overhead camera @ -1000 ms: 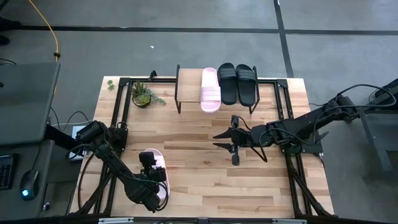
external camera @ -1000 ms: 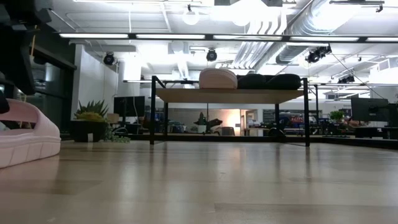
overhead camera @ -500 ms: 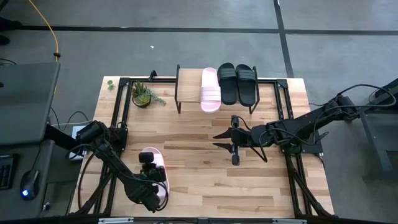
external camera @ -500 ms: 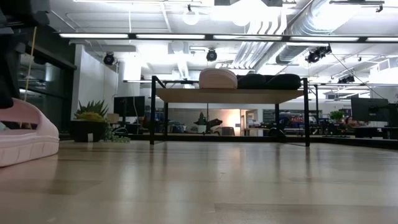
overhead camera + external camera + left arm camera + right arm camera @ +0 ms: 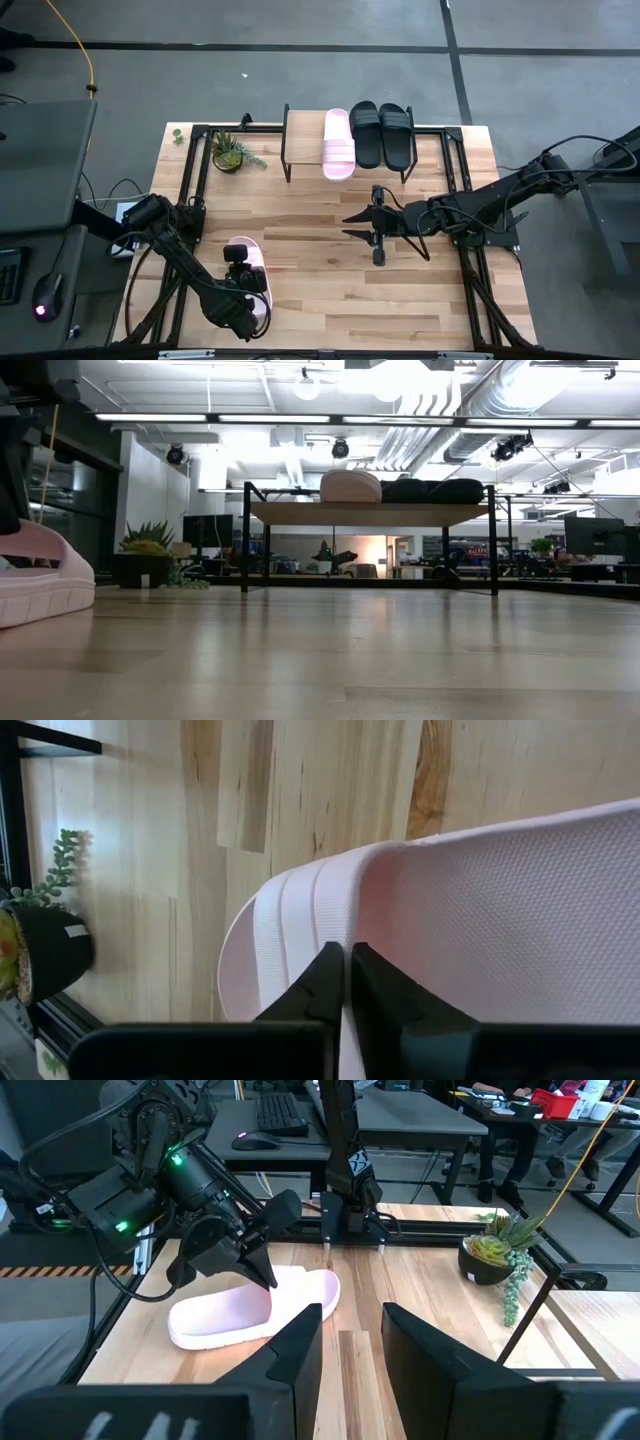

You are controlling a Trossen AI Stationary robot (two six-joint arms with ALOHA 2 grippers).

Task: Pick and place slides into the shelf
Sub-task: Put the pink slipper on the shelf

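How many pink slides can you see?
2. One pink slide lies on the shelf beside the two black slides. The other pink slide is on the table, pinched by the left end effector.

Shelf (image 5: 305,138) top is filled on its right part by a pink slide (image 5: 339,143) and two black slides (image 5: 381,133); the left part is left bare. Table (image 5: 330,300) centre and near right are unobstructed. Near left is blocked by the left gripper (image 5: 240,270), clamped on a pink slide (image 5: 251,280). Right gripper (image 5: 374,230) hangs just near of the shelf, mid-table. Plant (image 5: 229,153) stands left of the shelf. Black frame rails (image 5: 462,170) run along both table sides.
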